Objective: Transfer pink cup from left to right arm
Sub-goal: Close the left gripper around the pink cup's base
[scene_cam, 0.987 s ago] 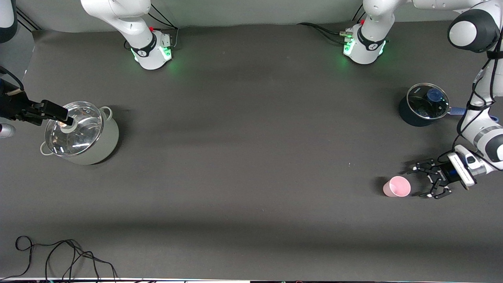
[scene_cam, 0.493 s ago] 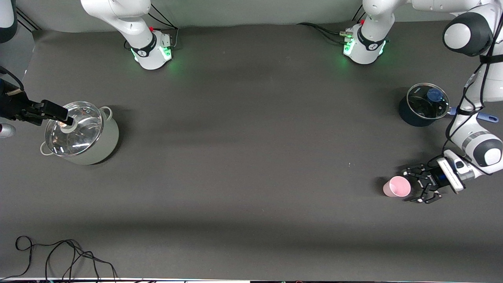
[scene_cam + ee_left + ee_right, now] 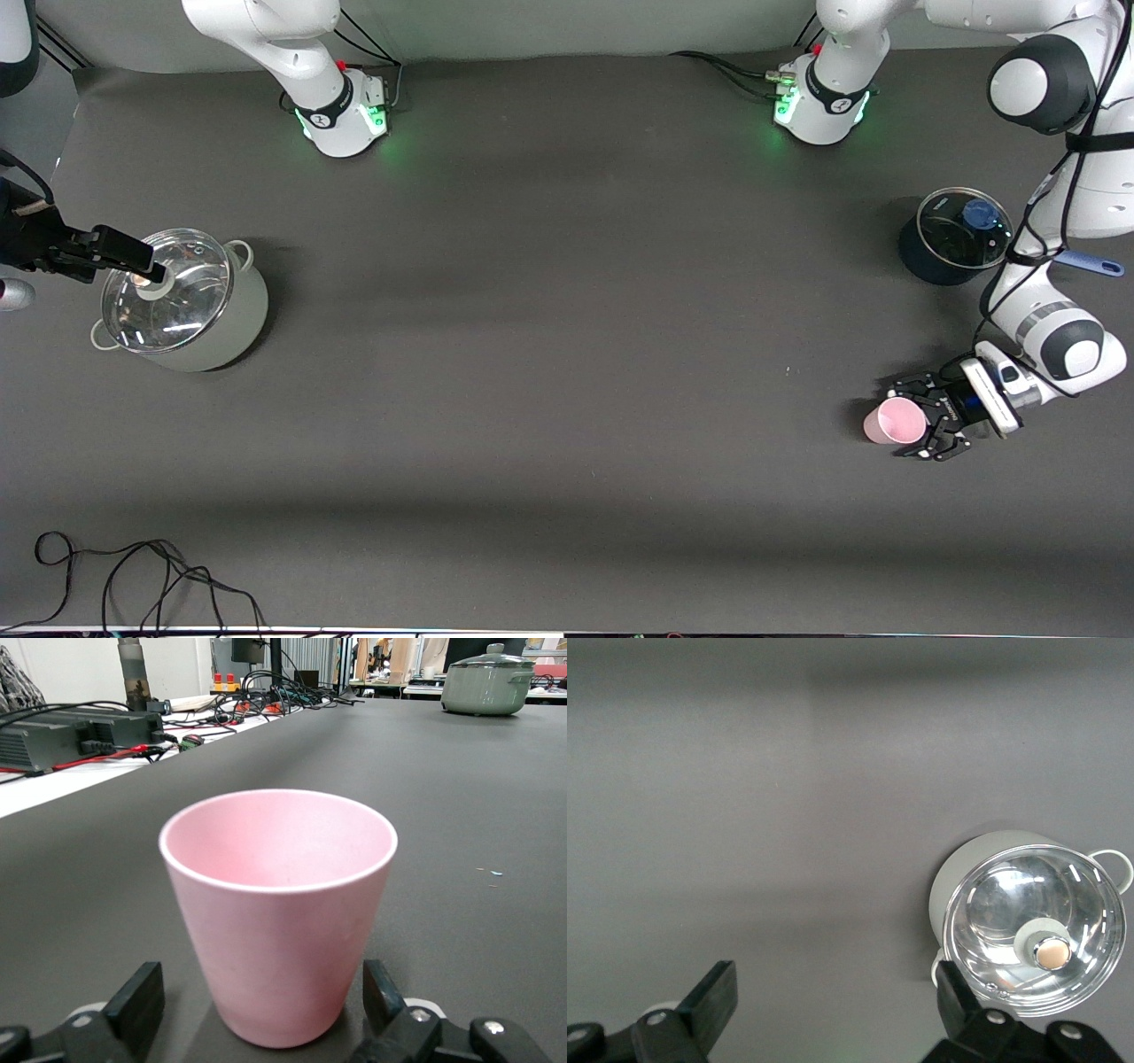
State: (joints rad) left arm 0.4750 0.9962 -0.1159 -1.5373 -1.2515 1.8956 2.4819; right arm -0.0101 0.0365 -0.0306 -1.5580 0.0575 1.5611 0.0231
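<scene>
Your big grey-green lidded pot (image 3: 182, 299) sits at the right arm's end, with the right gripper (image 3: 133, 257) open over its glass lid. The dark saucepan (image 3: 952, 236) is lidded too. The pink cup (image 3: 895, 420) stands upright, mouth up, plain and empty, between the left gripper's (image 3: 921, 420) spread fingers (image 3: 137, 1001), not clamped.

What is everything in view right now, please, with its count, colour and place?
Cup: one, pink, upright, at the left arm's end of the table.
Saucepan: one, dark, glass-lidded, blue handle, farther from the front camera than the cup.
Pot: one, grey-green, glass-lidded, at the right arm's end.
Cable: one, black, at the table's edge nearest the front camera.
Left gripper: open, fingers either side of the cup.
Right gripper: open, over the pot.
</scene>
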